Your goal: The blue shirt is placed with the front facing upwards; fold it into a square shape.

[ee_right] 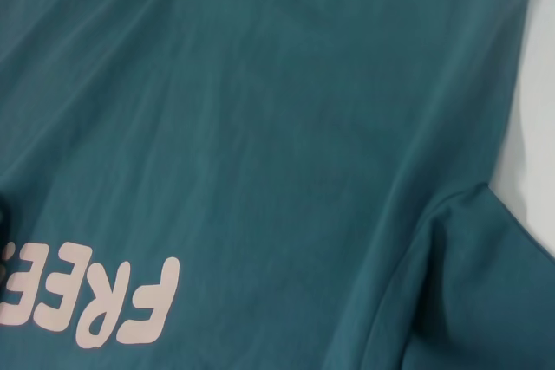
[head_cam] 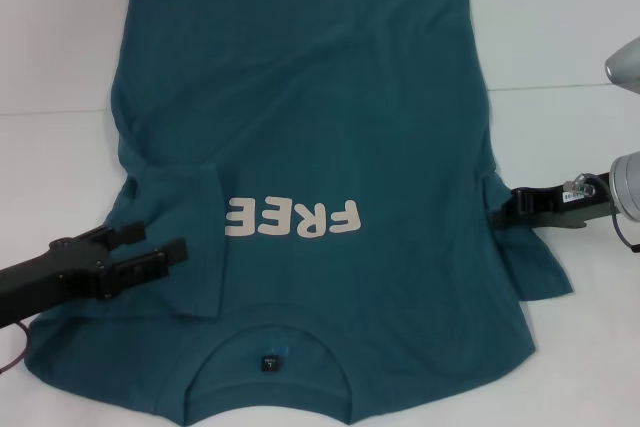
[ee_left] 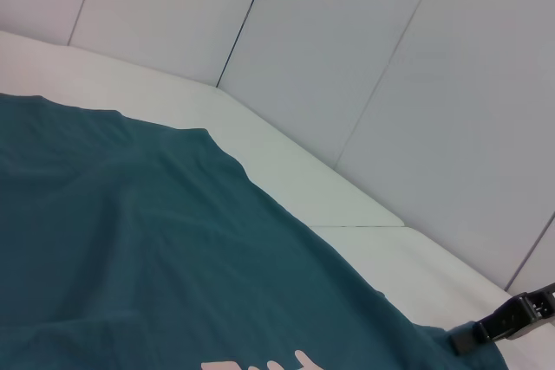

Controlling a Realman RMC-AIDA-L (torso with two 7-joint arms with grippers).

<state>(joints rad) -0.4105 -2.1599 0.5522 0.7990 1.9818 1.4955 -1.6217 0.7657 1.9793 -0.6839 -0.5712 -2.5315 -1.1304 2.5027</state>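
Observation:
The blue shirt (head_cam: 330, 97) lies front up on the white table (head_cam: 560, 27), collar and dark neck tag (head_cam: 268, 362) nearest me, hem far. Its off-white "FREE" print (head_cam: 292, 217) reads upside down. The shirt's sleeve on my left (head_cam: 185, 207) is folded inward over the chest, up to the print. My left gripper (head_cam: 145, 242) hangs open over that folded sleeve, nothing between its fingers. My right gripper (head_cam: 500, 205) sits at the shirt's right edge by the armpit, above the spread sleeve (head_cam: 535, 257). The left wrist view shows the shirt (ee_left: 130, 240) and the right gripper (ee_left: 481, 335) at its edge.
Bare white table surrounds the shirt at left, right and far side, with a seam line (head_cam: 560, 85) across it. White wall panels (ee_left: 347, 58) rise behind the table's far edge. The right wrist view is filled by shirt cloth (ee_right: 260, 127) and print (ee_right: 95, 301).

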